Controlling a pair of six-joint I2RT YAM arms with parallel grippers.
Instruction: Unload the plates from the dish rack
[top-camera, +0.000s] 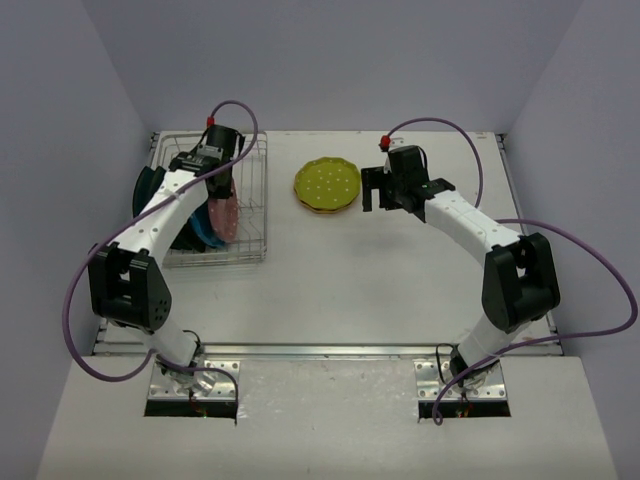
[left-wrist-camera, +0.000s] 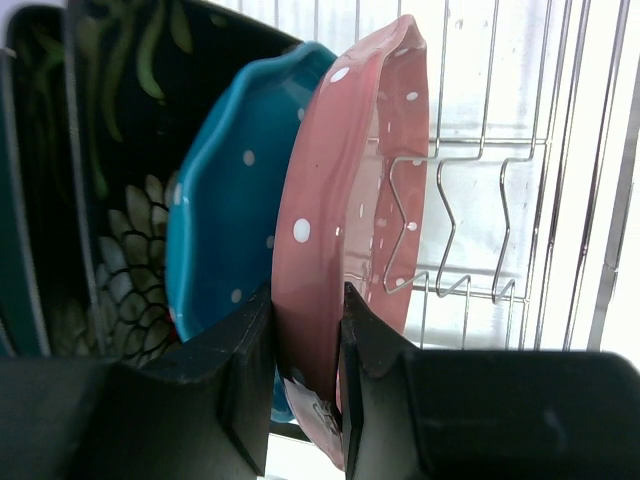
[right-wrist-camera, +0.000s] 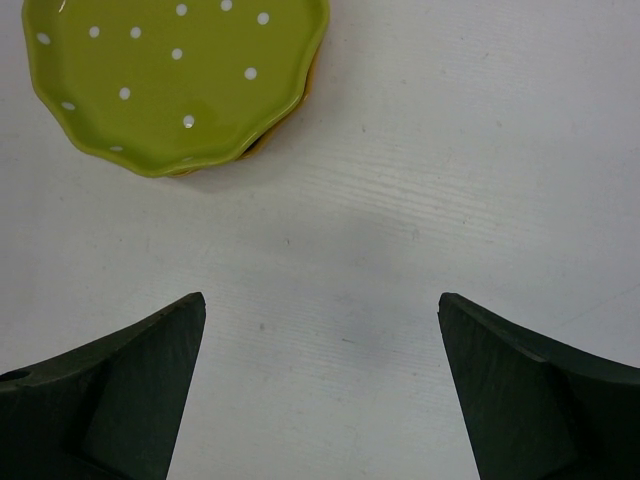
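The silver wire dish rack (top-camera: 256, 205) stands at the back left with plates on edge in it. My left gripper (left-wrist-camera: 307, 330) is shut on the rim of a pink dotted plate (left-wrist-camera: 340, 180), one finger on each face, and the plate still stands among the rack's tines (left-wrist-camera: 470, 200). Close behind it stands a dotted blue plate (left-wrist-camera: 225, 200), then dark patterned plates (left-wrist-camera: 120, 150) at the left. Flat on the table lies a yellow-green dotted plate (right-wrist-camera: 170, 80), with an orange edge (right-wrist-camera: 308, 72) showing under it. My right gripper (right-wrist-camera: 322, 310) hovers open beside it, holding nothing.
In the top view the pink plate (top-camera: 226, 215) and the blue plate (top-camera: 205, 230) sit mid-rack under the left arm, and a dark teal plate (top-camera: 145, 190) leans at the rack's left side. The yellow-green plate (top-camera: 327, 184) lies between the rack and the right gripper (top-camera: 375, 190).
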